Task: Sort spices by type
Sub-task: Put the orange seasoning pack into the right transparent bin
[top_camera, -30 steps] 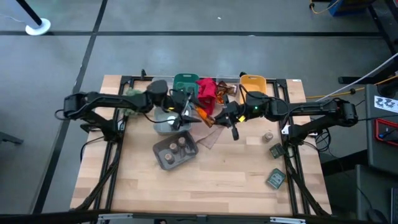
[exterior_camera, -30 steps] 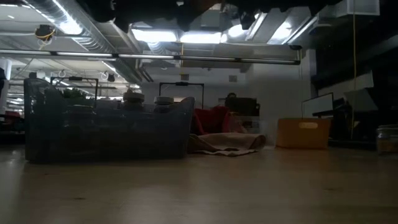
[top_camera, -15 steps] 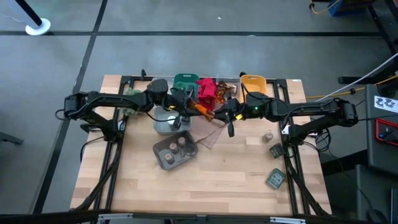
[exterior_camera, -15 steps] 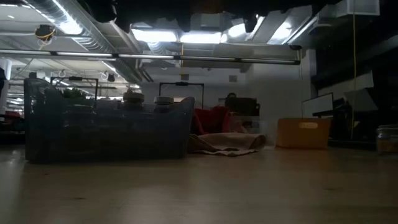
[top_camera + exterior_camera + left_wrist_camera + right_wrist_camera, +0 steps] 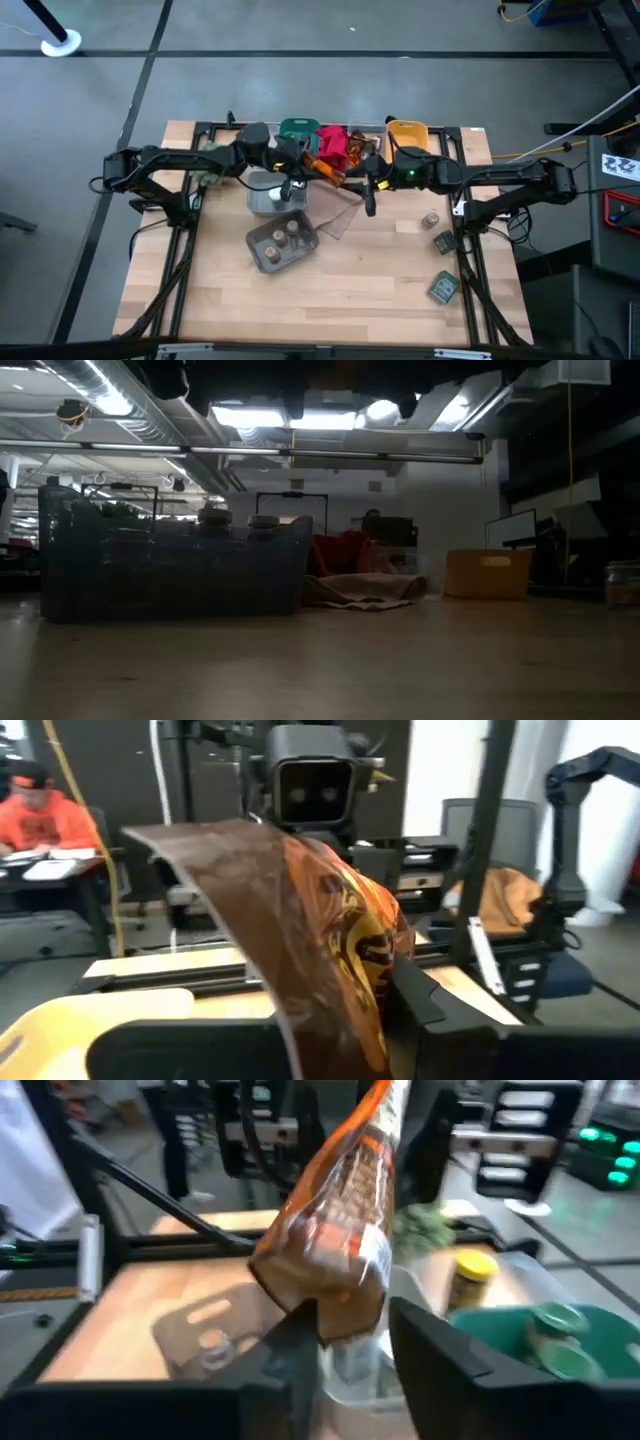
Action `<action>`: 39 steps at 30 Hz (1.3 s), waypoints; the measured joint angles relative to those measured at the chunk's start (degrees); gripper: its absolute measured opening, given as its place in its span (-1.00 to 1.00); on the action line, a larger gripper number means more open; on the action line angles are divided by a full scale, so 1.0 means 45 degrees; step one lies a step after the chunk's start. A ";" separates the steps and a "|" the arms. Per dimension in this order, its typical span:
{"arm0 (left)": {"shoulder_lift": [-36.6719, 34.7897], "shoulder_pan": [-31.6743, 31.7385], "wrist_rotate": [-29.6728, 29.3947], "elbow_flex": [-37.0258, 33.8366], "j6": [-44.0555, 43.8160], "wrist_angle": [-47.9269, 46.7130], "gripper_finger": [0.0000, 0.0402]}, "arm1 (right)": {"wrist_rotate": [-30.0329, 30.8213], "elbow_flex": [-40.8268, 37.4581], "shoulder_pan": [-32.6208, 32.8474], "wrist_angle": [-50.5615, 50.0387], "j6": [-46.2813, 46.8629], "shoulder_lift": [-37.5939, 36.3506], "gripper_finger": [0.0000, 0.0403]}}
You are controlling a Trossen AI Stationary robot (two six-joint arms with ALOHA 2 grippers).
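An orange-brown spice packet hangs in the air between my two grippers, above the table's far middle. My left gripper is shut on its left end. My right gripper is open, with a finger on either side of the packet's right end. A grey bin holds several jars. A yellow-lidded jar stands by a green bin holding green-lidded jars. A loose jar and two dark green packets rest on the table at the right. My left gripper pinches the packet's end between its two fingers, coming about level from the table's left. The packet is lifted clear of the table and sticks out toward the right arm. My right gripper's fingers flank the packet's other end; whether one touches it I cannot tell.
A clear bin sits under the left gripper, and a brown cloth lies flat beside it. A red cloth, a yellow bin and a small green plant line the far edge. Bare wood lies toward the near edge.
My right gripper carried the orange-brown packet a little toward the far edge, to the left gripper. My left gripper shut on the packet's left end and drew slightly toward the far edge. My right gripper then opened.
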 joint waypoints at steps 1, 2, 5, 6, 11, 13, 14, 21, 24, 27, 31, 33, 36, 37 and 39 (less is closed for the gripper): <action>0.0000 0.0019 -0.0173 0.0000 0.0000 0.0006 -0.94 | 0.0339 0.0000 0.0000 -0.0277 -0.0026 -0.0184 -0.31; 0.0000 0.0035 -0.0429 0.0002 0.0000 0.0015 -0.94 | 0.0686 0.0005 0.0000 -0.0691 -0.0041 -0.0416 -0.26; 0.0164 0.0099 -0.1024 0.0181 0.0159 0.0033 -0.95 | 0.1814 0.0005 0.0000 -0.2250 -0.0373 -0.1227 -0.13; 0.0273 0.0100 -0.1178 0.0276 0.0242 0.0019 -0.95 | 0.2157 0.0005 0.0000 -0.2760 -0.0573 -0.1530 -0.10; 0.1585 0.0140 -0.1608 0.1520 0.0432 -0.0010 -0.95 | 0.3850 0.0015 0.0000 -0.4544 -0.0659 -0.2795 -0.03; 0.2404 0.0196 -0.1608 0.2259 0.0346 -0.0127 -0.94 | 0.4546 0.0010 0.0000 -0.5194 -0.0654 -0.3155 -0.03; 0.2806 0.0258 -0.1612 0.2713 0.0340 -0.0470 -0.95 | 0.4841 0.0015 0.0000 -0.5354 -0.0657 -0.3312 -0.03; 0.5794 0.0642 -0.2922 0.6040 0.1072 -0.3429 -0.94 | 0.5794 0.0015 0.0000 -0.7117 0.0372 -0.4184 -0.03; 0.6973 0.0744 -0.3370 0.7227 0.1403 -0.4466 -0.93 | 0.5843 0.0015 0.0005 -0.7847 0.1093 -0.4425 -0.03; 0.8021 0.0795 -0.3437 0.8171 0.1608 -0.5123 -0.95 | 0.5847 0.0010 0.0010 -0.8515 0.1746 -0.4470 -0.03; 0.9155 0.0799 -0.3841 0.9079 0.1637 -0.5859 -0.95 | 0.5837 0.0010 0.0010 -0.9590 0.2415 -0.4403 -0.03; 0.9530 0.0795 -0.4289 0.9360 0.1837 -0.6168 -0.93 | 0.5733 0.0010 0.0010 -1.0153 0.2751 -0.4347 -0.03; 0.9826 0.0799 -0.4941 0.9642 0.2141 -0.6840 -0.92 | 0.5543 0.0005 0.0010 -1.0675 0.3223 -0.4351 -0.03; 0.9876 0.0799 -0.5161 0.9663 0.2269 -0.6975 -0.93 | 0.5443 0.0005 0.0010 -1.0794 0.3364 -0.4351 -0.03; 0.9923 0.0799 -0.5608 0.9666 0.2482 -0.7259 -0.94 | 0.5395 0.0005 0.0010 -1.0900 0.3436 -0.4346 -0.03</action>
